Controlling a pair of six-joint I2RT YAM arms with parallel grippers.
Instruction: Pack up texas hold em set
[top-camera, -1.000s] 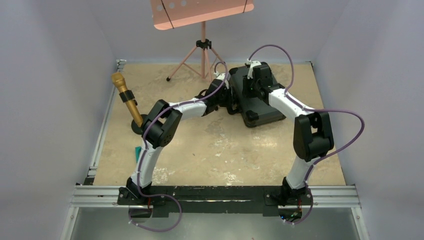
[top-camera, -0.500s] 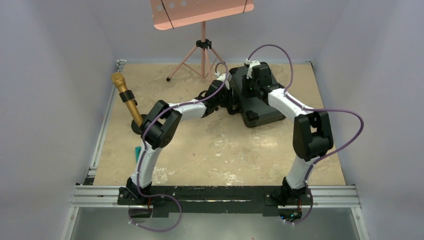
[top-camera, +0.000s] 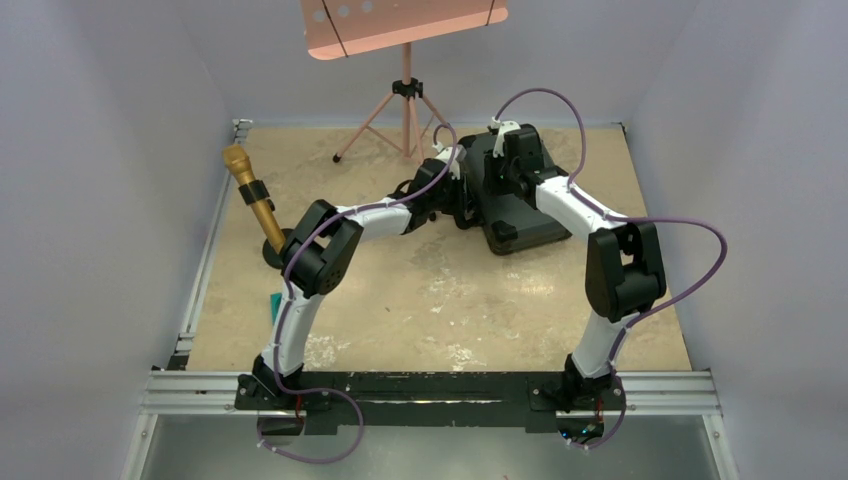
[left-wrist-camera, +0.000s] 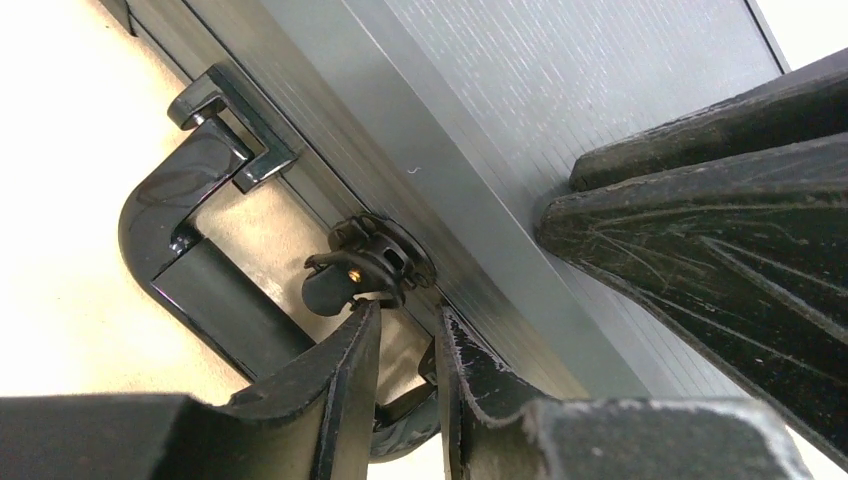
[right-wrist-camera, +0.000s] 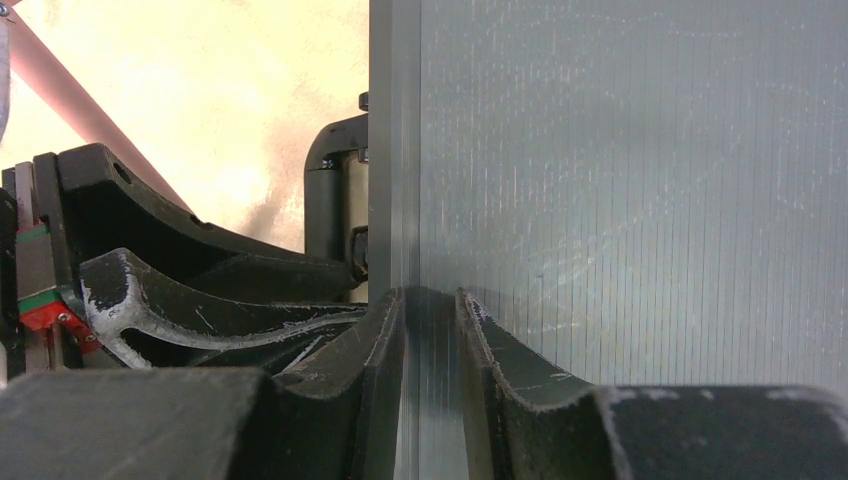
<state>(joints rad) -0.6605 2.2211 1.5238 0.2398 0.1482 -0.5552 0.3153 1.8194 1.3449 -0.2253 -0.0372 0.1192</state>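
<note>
The black hard case (top-camera: 520, 215) lies shut at the far middle-right of the table. Chips, card decks and button are hidden. My left gripper (top-camera: 462, 200) is at the case's left side; in the left wrist view (left-wrist-camera: 408, 315) its jaws are nearly shut on nothing, tips just below a latch (left-wrist-camera: 365, 265), beside the handle (left-wrist-camera: 190, 280) and the ribbed lid (left-wrist-camera: 560, 130). My right gripper (top-camera: 500, 170) is above the lid; in the right wrist view (right-wrist-camera: 430, 297) its jaws are nearly shut, tips on the lid (right-wrist-camera: 650, 180) near its edge.
A gold microphone (top-camera: 252, 200) leans on a black base (top-camera: 275, 250) at the left. A small teal piece (top-camera: 275, 303) lies nearer the left arm. A pink music stand (top-camera: 405, 60) stands at the back. Walls enclose the table on three sides.
</note>
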